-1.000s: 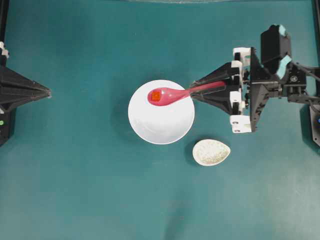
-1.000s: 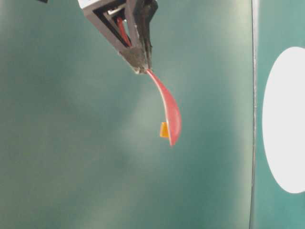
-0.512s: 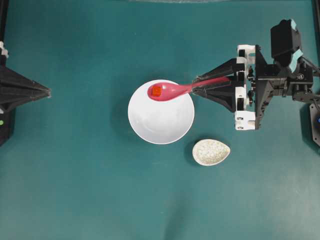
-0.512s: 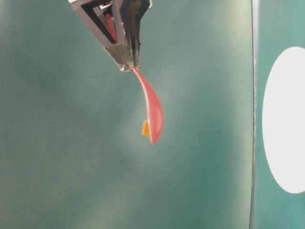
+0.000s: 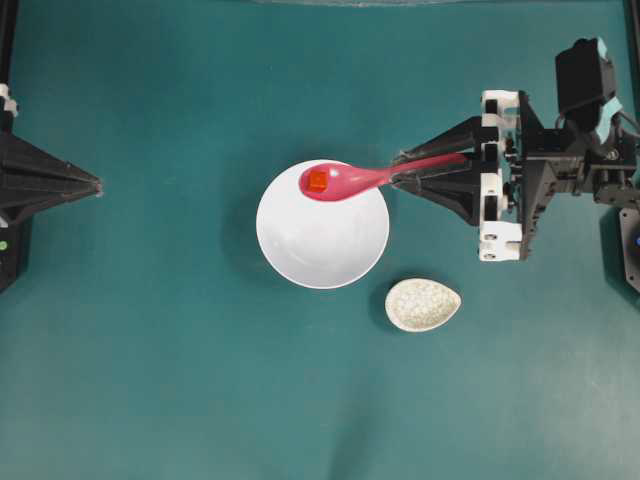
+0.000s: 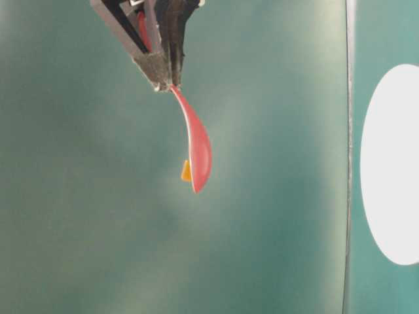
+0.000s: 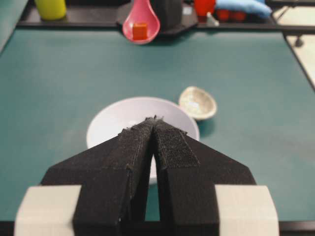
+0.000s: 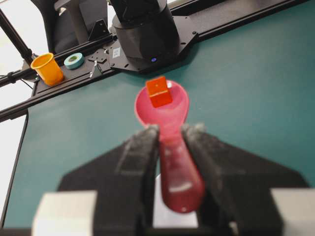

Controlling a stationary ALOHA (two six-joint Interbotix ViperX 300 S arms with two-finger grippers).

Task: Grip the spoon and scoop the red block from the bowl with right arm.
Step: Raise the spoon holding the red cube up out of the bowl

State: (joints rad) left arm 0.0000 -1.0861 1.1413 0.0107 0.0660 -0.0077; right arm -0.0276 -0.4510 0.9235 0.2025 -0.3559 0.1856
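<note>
Moved: spoon [image 5: 345, 181] and right gripper [image 5: 400, 171] have drawn back toward the right and risen.
Red block [image 5: 317, 181]: in the spoon's scoop, above bowl [image 5: 322, 250].
Right fingers: clamped on handle.
Left gripper [image 7: 155, 123]: pressed together, holding nothing.
Nearby: speckled dish [image 5: 422, 304].

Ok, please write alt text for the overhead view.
The right gripper holds a glossy pink-red spoon carrying a tiny red-orange cube over a large white bowl. A speckled oval dish lies beside it.
</note>
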